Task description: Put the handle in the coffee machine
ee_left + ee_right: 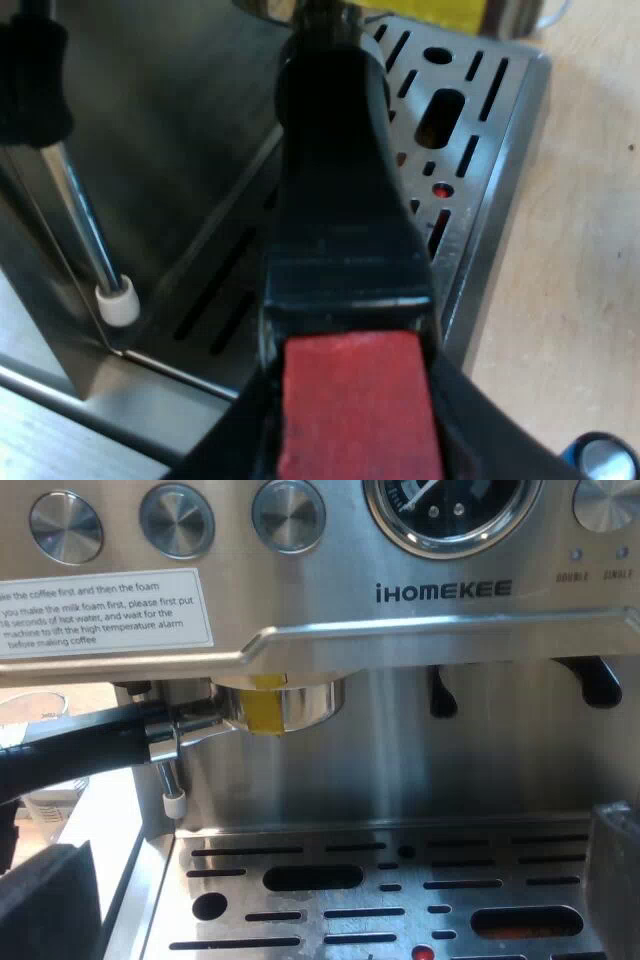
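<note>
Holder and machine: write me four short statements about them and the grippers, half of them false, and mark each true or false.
1. The holder sits up under the machine's front, its handle pointing off to one side. True.
2. The right gripper grips the handle. False: it hangs open over the tray; the left gripper is the one shut on the handle.
3. The wand beside the holder has a white tip. True.
4. The handle's end is blue. False: it is red.
</note>
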Controlling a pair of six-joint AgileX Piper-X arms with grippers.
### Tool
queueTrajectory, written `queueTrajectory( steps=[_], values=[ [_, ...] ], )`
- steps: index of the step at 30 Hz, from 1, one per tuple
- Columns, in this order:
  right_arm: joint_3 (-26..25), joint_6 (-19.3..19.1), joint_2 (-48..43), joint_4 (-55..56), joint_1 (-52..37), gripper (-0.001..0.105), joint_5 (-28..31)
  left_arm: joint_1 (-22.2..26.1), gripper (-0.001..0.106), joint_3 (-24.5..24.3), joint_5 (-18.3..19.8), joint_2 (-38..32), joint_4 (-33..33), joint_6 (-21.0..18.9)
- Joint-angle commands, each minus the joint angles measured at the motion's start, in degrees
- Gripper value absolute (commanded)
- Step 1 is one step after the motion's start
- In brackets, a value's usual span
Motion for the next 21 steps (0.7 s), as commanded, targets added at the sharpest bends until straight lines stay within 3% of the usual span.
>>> queueTrajectory(
  steps=[1, 7, 18, 21],
  values=[
    [0.04, -0.6, -0.02, 0.25, -0.31, 0.102, 0.8, -0.2, 0.0, -1.34, 10.61, -1.23, 1.93, 4.77],
    [0.04, -0.6, -0.02, 0.25, -0.31, 0.102, 0.36, -0.2, 0.0, -1.63, 9.87, -1.23, 3.51, 10.29],
    [0.04, -0.27, -0.02, 0.25, -0.31, 0.102, 0.38, -0.2, 0.0, -1.62, 11.18, -1.23, 1.02, 10.29],
    [0.04, -0.27, -0.02, 0.25, -0.31, 0.102, 0.38, -0.2, 0.0, -1.62, 11.16, -1.23, -0.28, 8.56]
  ],
)
